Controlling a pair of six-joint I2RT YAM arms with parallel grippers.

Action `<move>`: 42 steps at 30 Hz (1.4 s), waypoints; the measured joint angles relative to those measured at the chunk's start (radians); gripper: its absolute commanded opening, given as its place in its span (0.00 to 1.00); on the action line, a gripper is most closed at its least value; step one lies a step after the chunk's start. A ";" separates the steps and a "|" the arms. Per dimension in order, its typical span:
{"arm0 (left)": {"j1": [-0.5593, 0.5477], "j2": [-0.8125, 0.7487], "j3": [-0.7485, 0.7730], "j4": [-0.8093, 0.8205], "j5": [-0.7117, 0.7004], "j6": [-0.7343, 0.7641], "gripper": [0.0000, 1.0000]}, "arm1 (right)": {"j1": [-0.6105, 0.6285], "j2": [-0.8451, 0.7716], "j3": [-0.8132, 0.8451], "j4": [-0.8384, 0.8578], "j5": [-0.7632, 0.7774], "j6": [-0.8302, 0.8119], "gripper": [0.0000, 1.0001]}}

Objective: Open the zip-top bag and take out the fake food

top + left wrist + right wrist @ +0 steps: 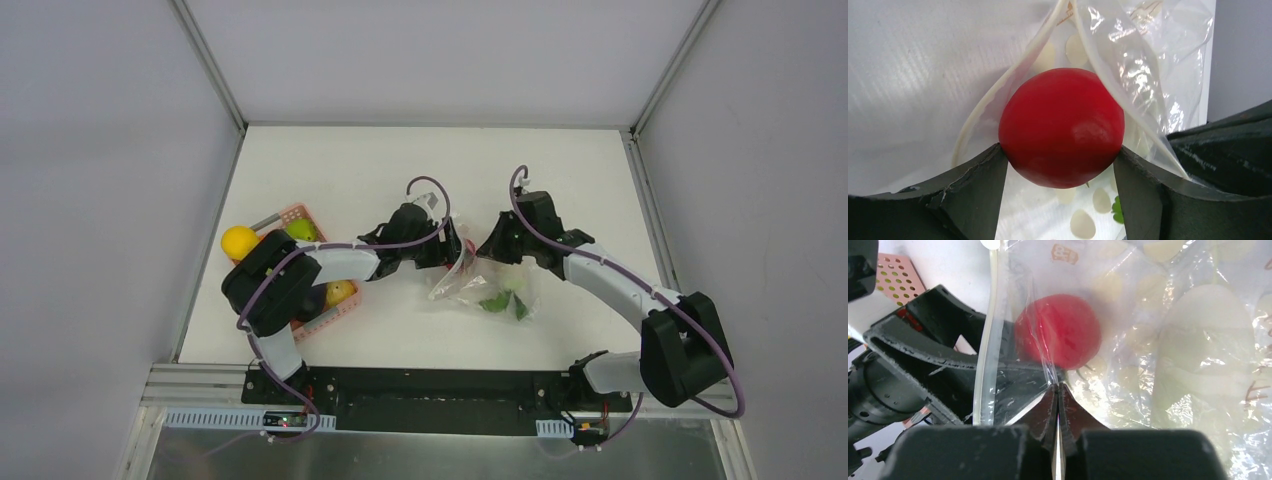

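Note:
The clear zip-top bag (pixel 470 290) lies mid-table with its mouth open toward the left arm. My left gripper (pixel 1060 152) reaches into the mouth and is shut on the red tomato (pixel 1061 127), one finger on each side. My right gripper (pixel 1058 386) is shut on a pinch of the bag's upper film (pixel 1128 290), just behind the tomato (pixel 1058 337). A white elongated vegetable (pixel 1203 350) and a small green bunch (pixel 497 303) lie inside the bag. The left gripper's fingers (pixel 923 345) show through the plastic in the right wrist view.
The pink slatted basket (pixel 283 216) stands at the left, partly under the left arm, with a green fruit (pixel 300 230) and a yellow one (pixel 340 292) in it. A yellow round fruit (pixel 239 241) sits at its far-left corner. Grey walls enclose the table.

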 measured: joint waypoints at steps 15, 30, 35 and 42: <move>0.001 -0.433 0.034 -0.571 -0.180 0.206 0.43 | 0.000 -0.045 -0.003 -0.040 0.156 -0.015 0.00; 0.431 -0.883 0.048 -1.093 -0.491 0.325 0.46 | 0.000 -0.045 -0.028 -0.042 0.188 -0.042 0.00; 0.642 -0.845 0.049 -1.132 -0.474 0.337 0.51 | -0.001 -0.046 -0.031 -0.042 0.189 -0.050 0.00; 0.783 -0.672 0.071 -1.109 -0.432 0.357 0.69 | -0.002 -0.063 -0.051 -0.042 0.192 -0.054 0.00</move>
